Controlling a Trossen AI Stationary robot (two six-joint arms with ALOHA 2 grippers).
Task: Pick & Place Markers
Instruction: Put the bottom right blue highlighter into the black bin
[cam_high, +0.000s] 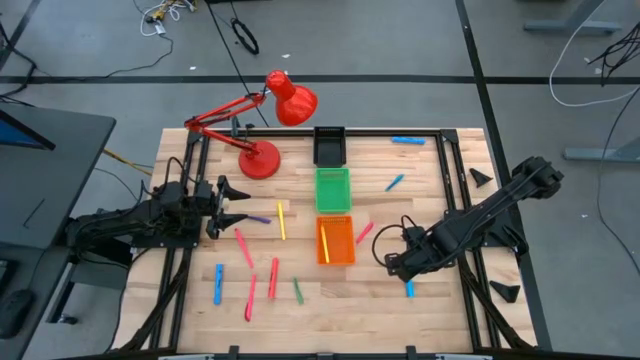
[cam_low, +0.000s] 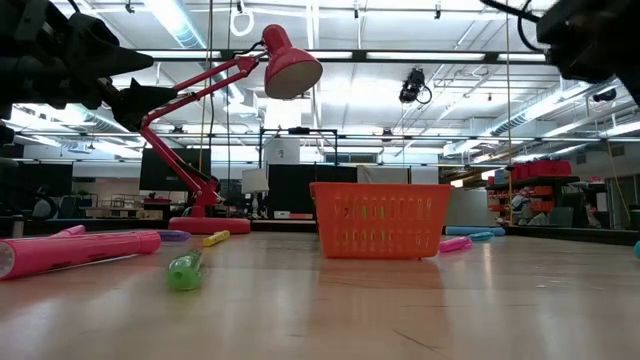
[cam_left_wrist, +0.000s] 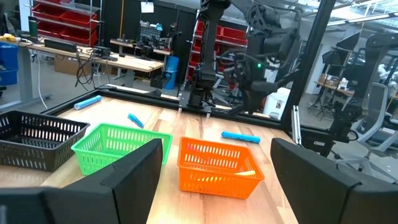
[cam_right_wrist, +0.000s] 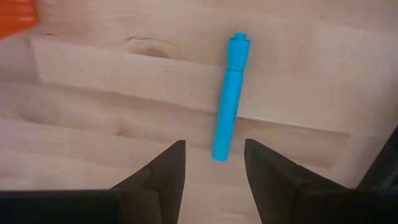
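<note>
The right gripper (cam_right_wrist: 214, 163) hangs open over a slim blue plastic marker (cam_right_wrist: 228, 98) lying on the wooden surface (cam_right_wrist: 93, 81), right of the orange mesh tray (cam_high: 336, 241); the left gripper (cam_high: 236, 203) waits wide left of that tray.

Between the open fingers (cam_right_wrist: 163, 171) of the right gripper (cam_right_wrist: 214, 163) the wooden table top (cam_right_wrist: 124, 81) lies bare, and a blue stick-like marker (cam_right_wrist: 227, 96) stretches straight ahead of the gap with free wood on both sides. The orange plastic mesh tray (cam_right_wrist: 15, 14) sits well off to one side.

Ahead of the spread fingers (cam_left_wrist: 140, 168) of the left gripper (cam_left_wrist: 214, 165), the same orange tray (cam_left_wrist: 217, 165) blocks the way, with a green mesh tray (cam_left_wrist: 112, 146) just beside it and a black mesh tray (cam_left_wrist: 34, 140) further along.
</note>
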